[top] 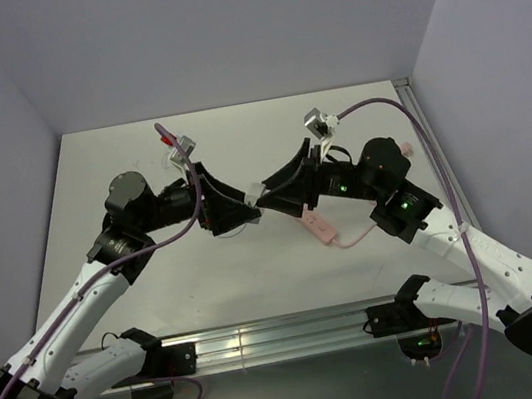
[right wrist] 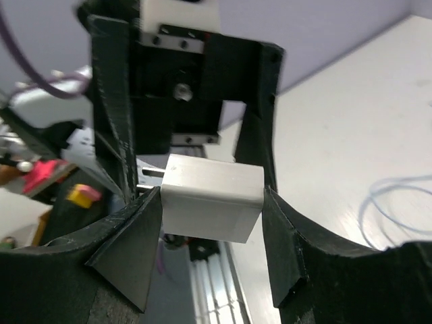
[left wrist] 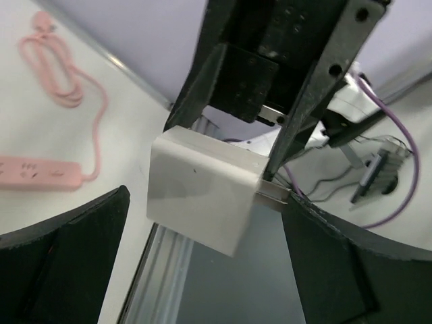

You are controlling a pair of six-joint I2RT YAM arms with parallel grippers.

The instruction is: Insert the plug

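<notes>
Fingers (left wrist: 67, 263) of the left gripper (top: 246, 207) stand spread wide, clear of the white plug (left wrist: 202, 196) between them. The plug hangs above the middle of the table (top: 138, 159), pinched by its sides in the right gripper (top: 271, 197). Further right, the pink power strip (top: 317, 224) lies flat on the table, under the right arm.

White table (top: 257, 272) — aluminium rail (top: 268, 339)
</notes>
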